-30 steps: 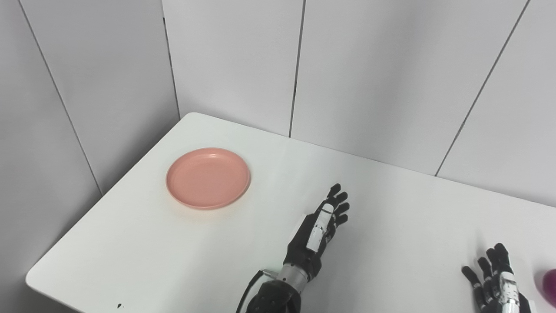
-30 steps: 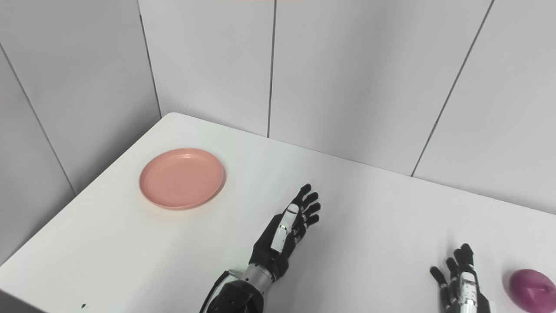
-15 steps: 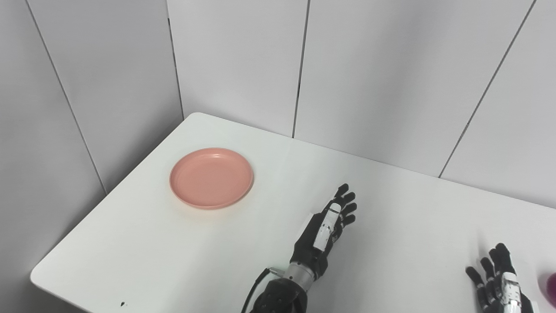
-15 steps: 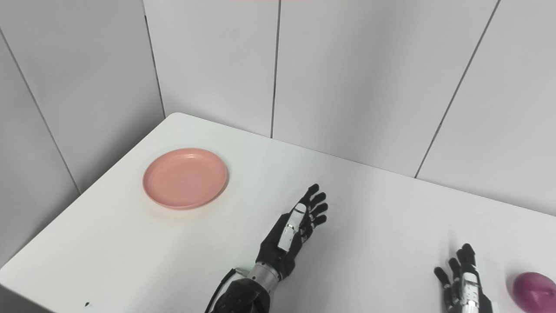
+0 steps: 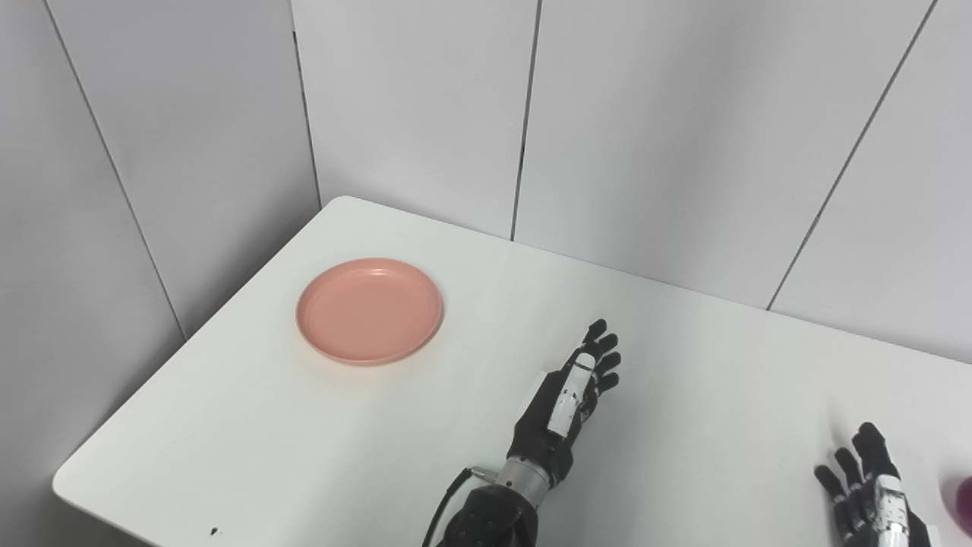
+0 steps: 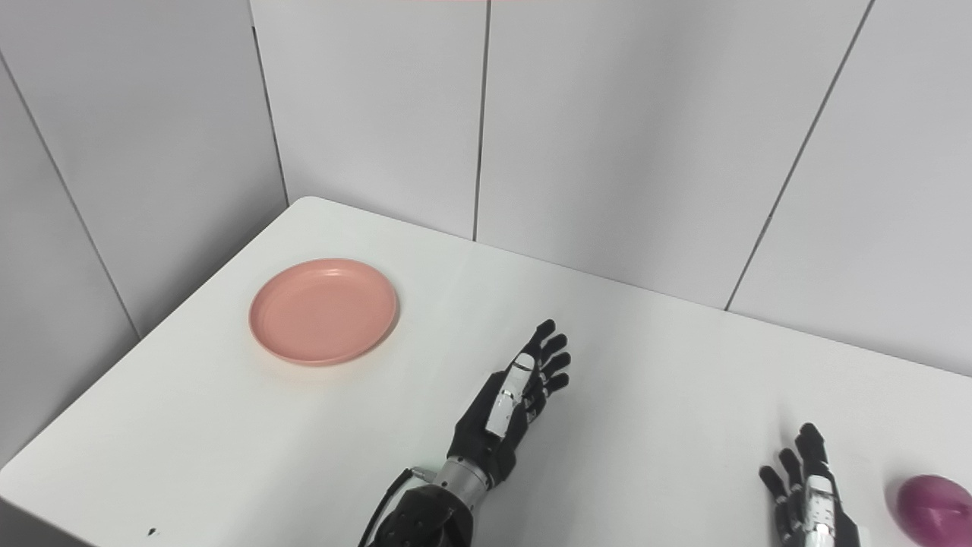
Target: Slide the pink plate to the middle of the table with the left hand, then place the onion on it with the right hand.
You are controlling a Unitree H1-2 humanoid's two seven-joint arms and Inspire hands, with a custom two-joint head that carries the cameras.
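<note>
A: What is nearest?

B: The right hand (image 6: 809, 497) at the bottom edge, fingers spread and empty, just beside the purple onion (image 6: 932, 509). The left hand (image 5: 566, 399) rests mid-table (image 5: 228, 425), fingers extended, holding nothing.

A: And farther off?

B: The pink plate (image 5: 369, 311) lies toward the far left corner, well apart from both hands.

A: The step?

B: Likely reaching for the plate. Lay fingers on its far rim and drag slowly, keeping it flat.

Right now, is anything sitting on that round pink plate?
Nothing: the round pink plate shows only its bare inside. The purple onion lies far right on the white table. Beneath the plate is hidden.
</note>
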